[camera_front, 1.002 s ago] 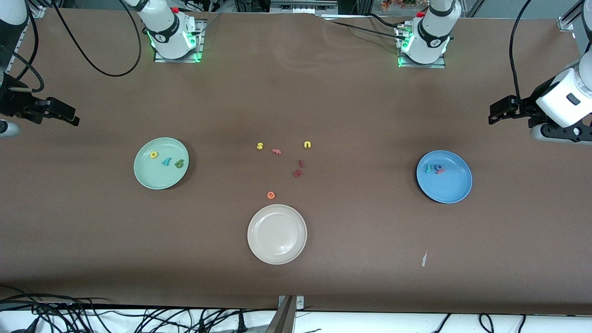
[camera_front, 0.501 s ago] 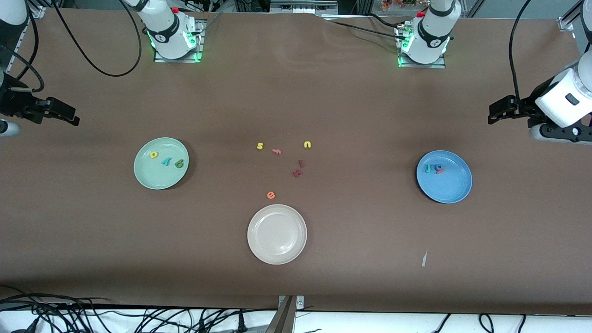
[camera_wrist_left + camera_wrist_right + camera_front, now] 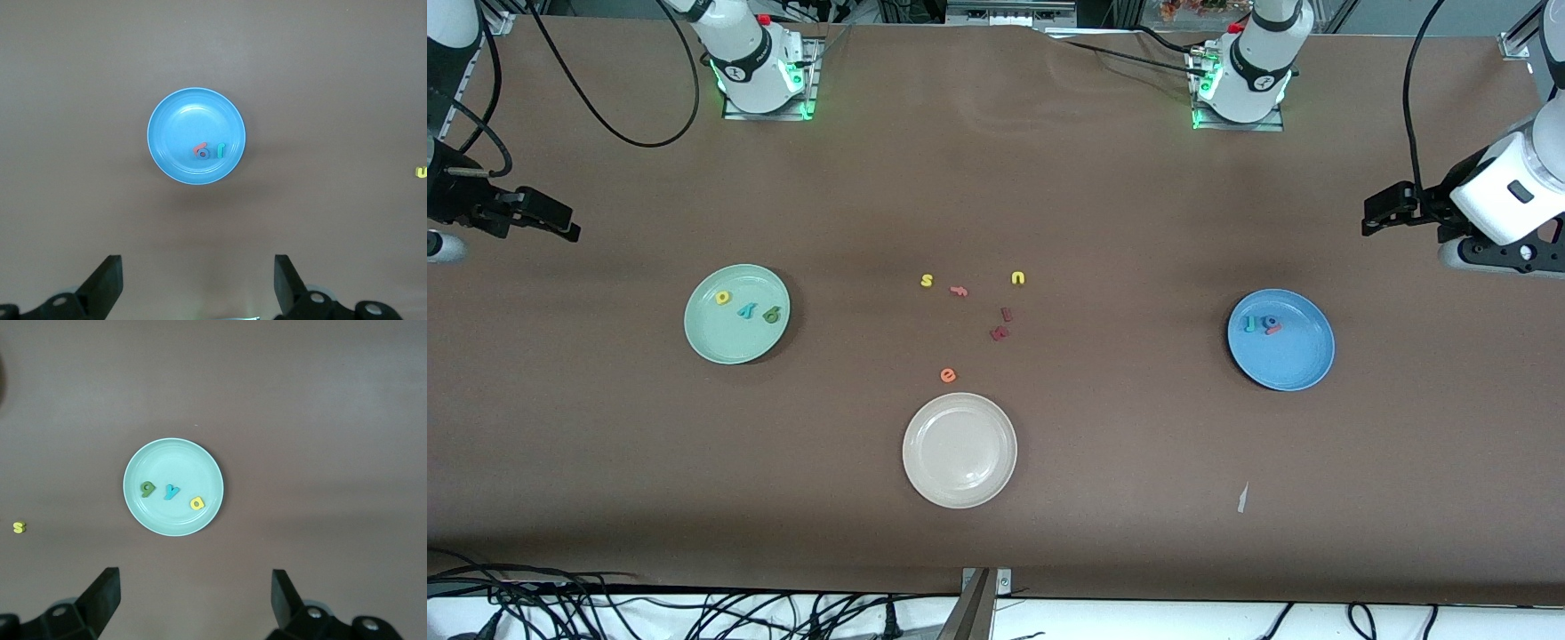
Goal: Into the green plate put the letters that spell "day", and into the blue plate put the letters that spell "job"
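Three "day" letters (image 3: 747,311) lie in the green plate (image 3: 711,342), three "job" letters (image 3: 1263,324) in the blue plate (image 3: 1294,369); left claw (image 3: 1376,216) has drifted slightly, right claw (image 3: 560,224) unmoved, both spread, empty above tabletop ends; sorting judged complete.

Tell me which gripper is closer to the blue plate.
Left. The left gripper hangs open by the plate's end of the table, not over the blue plate. The right gripper waits open at the table's other end.
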